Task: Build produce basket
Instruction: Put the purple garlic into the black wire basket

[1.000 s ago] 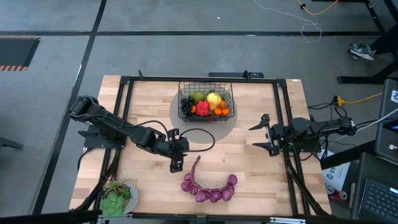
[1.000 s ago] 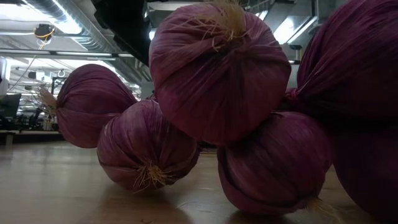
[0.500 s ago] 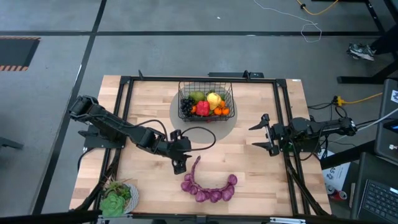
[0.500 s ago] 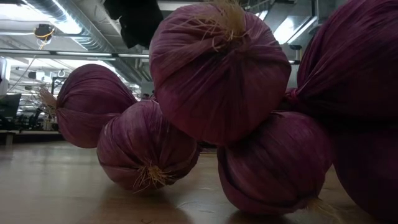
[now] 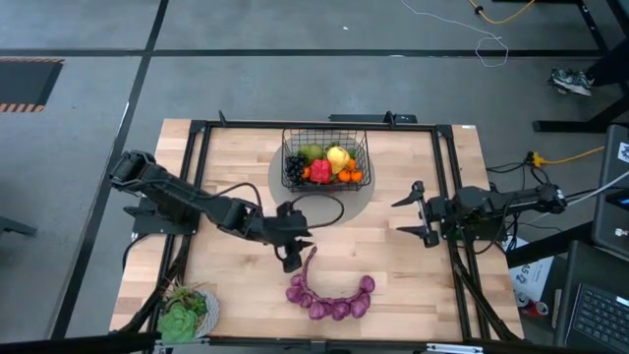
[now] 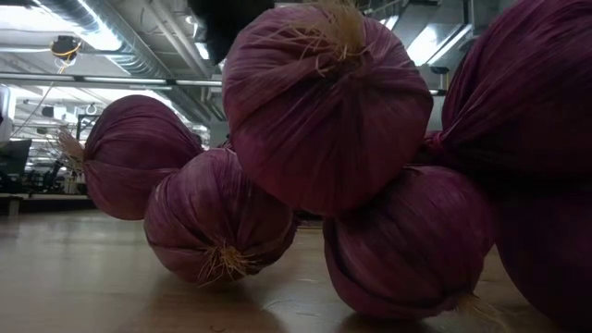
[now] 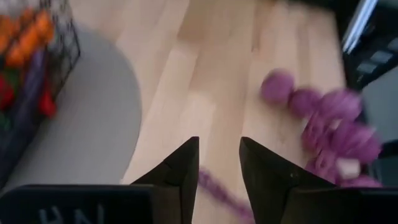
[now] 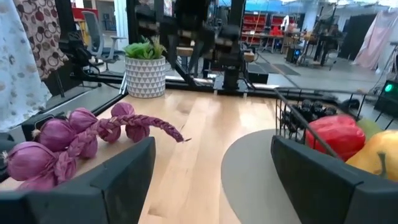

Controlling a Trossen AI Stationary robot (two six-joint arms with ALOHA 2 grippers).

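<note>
One string of purple onions (image 5: 329,295) is laid at the worktop's (image 5: 393,251) near edge. The left claw (image 5: 292,261), narrowly parted and empty, is poised over its braided tail. The right claw (image 5: 413,211) is held wide. Farthest, the basket (image 5: 326,160) is filled with produce (image 5: 329,164).

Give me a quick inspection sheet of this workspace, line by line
Surface: wooden table, grey round mat under the basket.
Job's things: wire basket holds peppers, pears, oranges, grapes; purple onion string lies outside on the wood.
Clutter: potted leafy greens at a front corner.
Grippers: left gripper part open over the string's braided end; right gripper open, empty, at the right edge.
Cables: black cable looping by the left arm.
Surroundings: grey floor; workshop behind.
</note>
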